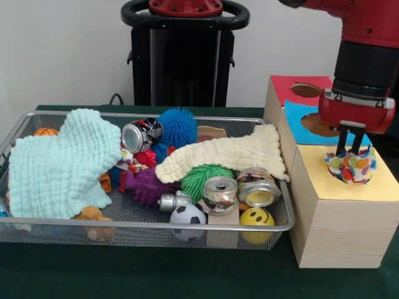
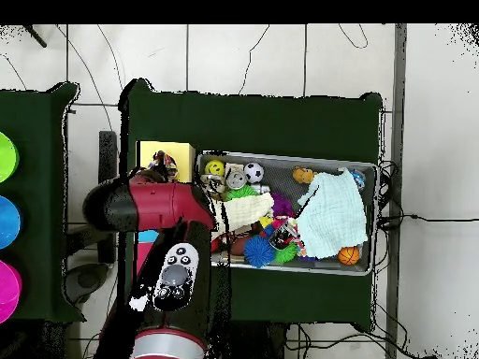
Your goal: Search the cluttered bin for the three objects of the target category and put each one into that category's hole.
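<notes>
Dotted cloth (image 1: 350, 167): bunched white fabric with red, orange, yellow and blue dots.
It sits in the yellow box's hole (image 1: 349, 177); the gripper (image 1: 350, 149) jaws pinch its top.

We are seeing the mint-green cloth (image 1: 59, 165) covering whatever is lying beneath it at one end of the bin (image 1: 149, 225). The cream cloth (image 1: 227, 156) is hiding items under it. A dotted cloth (image 1: 350, 167) is concealing the yellow box's hole. In the overhead view, the arm (image 2: 154, 206) is blocking the blue and red boxes, and the gripper's fingers (image 1: 340, 144) are too blurred to judge.
</notes>
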Robot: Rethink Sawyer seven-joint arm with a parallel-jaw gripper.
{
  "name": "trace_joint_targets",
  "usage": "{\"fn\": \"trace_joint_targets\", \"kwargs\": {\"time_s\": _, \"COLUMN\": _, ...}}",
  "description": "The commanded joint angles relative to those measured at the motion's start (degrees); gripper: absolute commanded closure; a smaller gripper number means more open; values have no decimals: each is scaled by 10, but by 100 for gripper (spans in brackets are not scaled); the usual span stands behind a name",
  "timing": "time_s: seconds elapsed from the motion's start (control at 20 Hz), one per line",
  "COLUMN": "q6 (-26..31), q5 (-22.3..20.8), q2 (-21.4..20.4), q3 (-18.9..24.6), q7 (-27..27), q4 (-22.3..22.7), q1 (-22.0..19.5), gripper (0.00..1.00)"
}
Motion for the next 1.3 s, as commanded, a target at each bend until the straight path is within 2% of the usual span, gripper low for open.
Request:
{"fn": "trace_joint_targets", "kwargs": {"time_s": 0.05, "q6": -59, "q5": -2, "q2": 57, "q3": 50, "q7": 82, "q4": 27, "q1": -16, "gripper": 100}}
{"fn": "trace_joint_targets", "kwargs": {"time_s": 0.5, "q6": -94, "q5": 0, "q2": 81, "q3": 50, "q7": 75, "q4": 17, "q1": -22, "gripper": 100}}
{"fn": "trace_joint_targets", "kwargs": {"time_s": 0.65, "q6": -89, "q5": 3, "q2": 75, "q3": 53, "q7": 74, "q4": 23, "q1": -24, "gripper": 100}}
{"fn": "trace_joint_targets", "kwargs": {"time_s": 1.05, "q6": 2, "q5": 16, "q2": 13, "q3": 55, "q7": 69, "q4": 56, "q1": -20, "gripper": 100}}
{"fn": "trace_joint_targets", "kwargs": {"time_s": 1.3, "q6": 102, "q5": 22, "q2": -38, "q3": 50, "q7": 62, "q4": 69, "q1": -18, "gripper": 100}}
